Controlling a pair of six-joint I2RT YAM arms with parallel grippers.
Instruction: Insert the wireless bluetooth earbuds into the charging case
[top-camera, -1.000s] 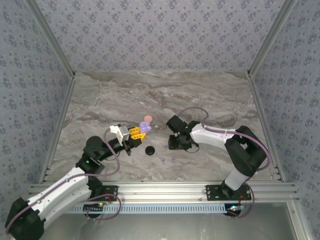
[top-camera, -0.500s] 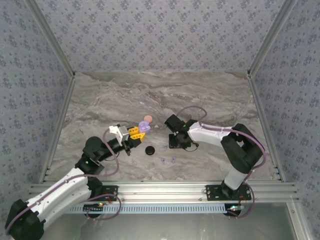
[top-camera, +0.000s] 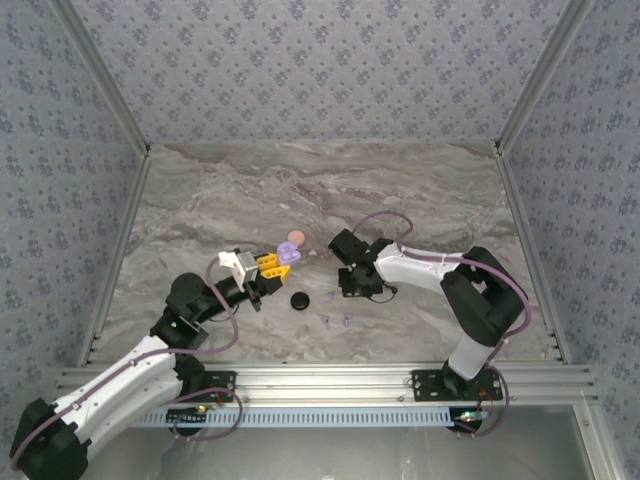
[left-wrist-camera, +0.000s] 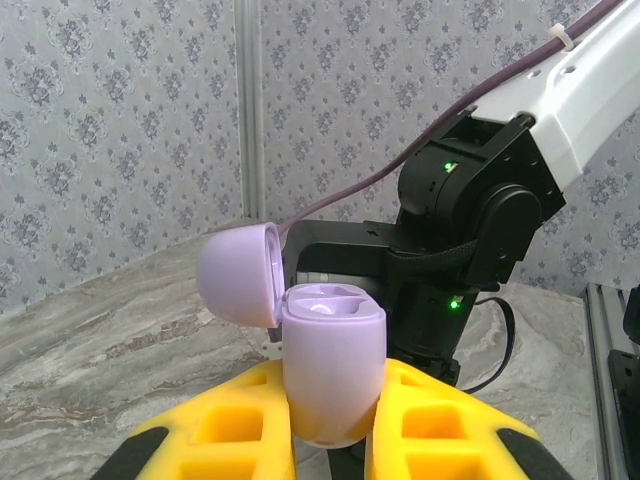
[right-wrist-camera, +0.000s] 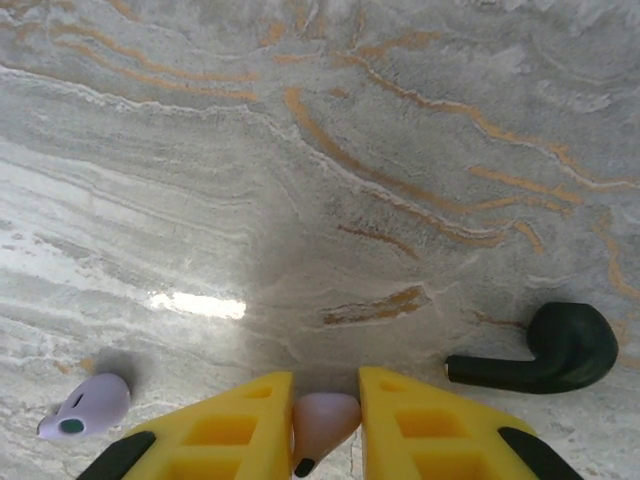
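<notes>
My left gripper (left-wrist-camera: 332, 380) is shut on a lavender charging case (left-wrist-camera: 332, 370), held upright off the table with its lid (left-wrist-camera: 238, 273) flipped open to the left. The same case (top-camera: 287, 254) shows at the left gripper (top-camera: 274, 264) in the top view. Low over the marble, my right gripper (right-wrist-camera: 325, 385) is shut on a pale earbud (right-wrist-camera: 326, 417) pinched between its yellow fingers. Another lavender earbud (right-wrist-camera: 86, 405) lies to its left and a black earbud (right-wrist-camera: 552, 355) to its right. The right gripper (top-camera: 348, 287) points down at the table, right of the left one.
A black round case (top-camera: 299, 299) lies on the marble between the arms, and a pink round case (top-camera: 294, 238) sits just behind the held case. Two small lavender earbuds (top-camera: 337, 320) lie nearer the front. Patterned walls enclose the table on three sides.
The right gripper's fingers have closed onto the pale earbud and the arm has shifted slightly left. The left arm has held still with the case.
</notes>
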